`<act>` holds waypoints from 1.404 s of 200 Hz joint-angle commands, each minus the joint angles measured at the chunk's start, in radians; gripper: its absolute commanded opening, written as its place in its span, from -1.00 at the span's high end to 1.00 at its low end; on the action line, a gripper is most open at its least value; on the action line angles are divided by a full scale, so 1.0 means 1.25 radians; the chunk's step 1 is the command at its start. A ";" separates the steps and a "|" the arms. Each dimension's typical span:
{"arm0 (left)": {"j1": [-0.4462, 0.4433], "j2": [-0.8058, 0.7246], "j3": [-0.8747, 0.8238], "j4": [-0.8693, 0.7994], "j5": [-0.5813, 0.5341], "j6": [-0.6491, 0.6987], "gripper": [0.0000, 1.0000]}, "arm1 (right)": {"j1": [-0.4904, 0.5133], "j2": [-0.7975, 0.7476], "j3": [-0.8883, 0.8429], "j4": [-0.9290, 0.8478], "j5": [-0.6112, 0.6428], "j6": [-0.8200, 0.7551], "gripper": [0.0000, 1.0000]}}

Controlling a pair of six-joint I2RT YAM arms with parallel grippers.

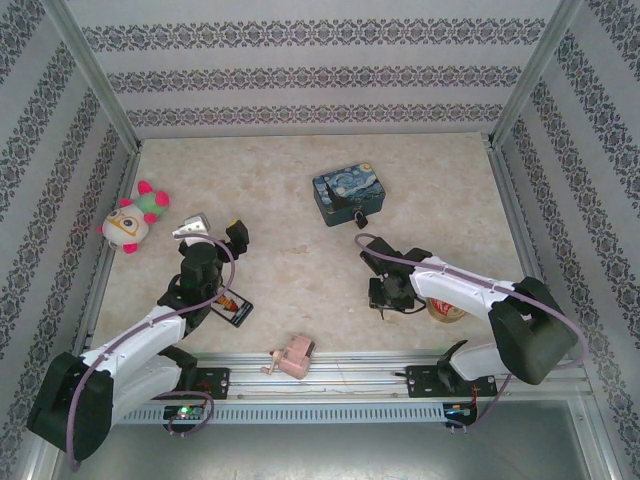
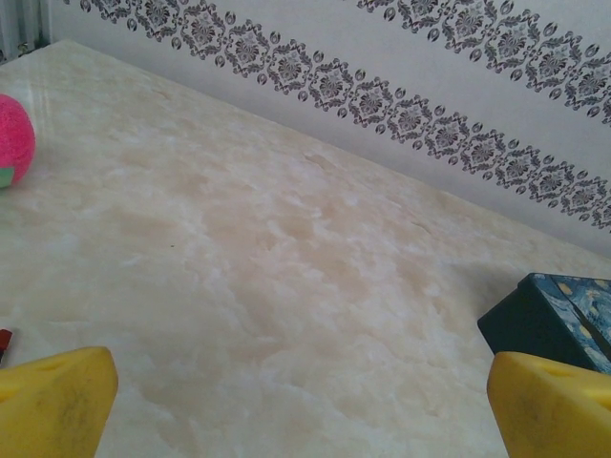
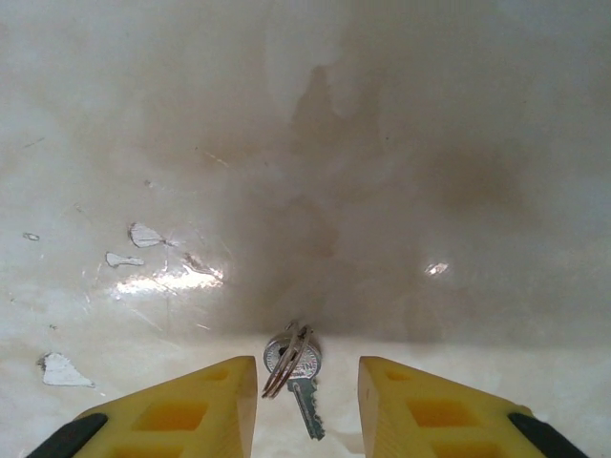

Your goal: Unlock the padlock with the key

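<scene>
The key (image 3: 304,384), a small silver one on a split ring, lies flat on the marble table. My right gripper (image 3: 307,374) is low over it, partly open and closing, a yellow finger on each side and the left finger (image 3: 205,396) close to the ring. From above, my right gripper (image 1: 386,296) covers that spot. The padlock (image 1: 359,215) is small and dark, resting against the front edge of the blue painted tin (image 1: 350,195), apart from both grippers. My left gripper (image 1: 214,232) hovers wide open at the left with nothing between its fingers (image 2: 57,401).
A plush toy (image 1: 130,218) lies at the far left. A pink gadget (image 1: 290,358) sits by the front rail, a dark card (image 1: 231,306) under the left arm, a tape roll (image 1: 446,309) under the right arm. Patterned walls enclose three sides.
</scene>
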 commanded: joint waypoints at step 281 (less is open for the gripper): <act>-0.014 -0.032 -0.016 0.254 0.467 0.198 -0.99 | -0.149 -0.170 0.023 0.673 -0.286 0.256 1.00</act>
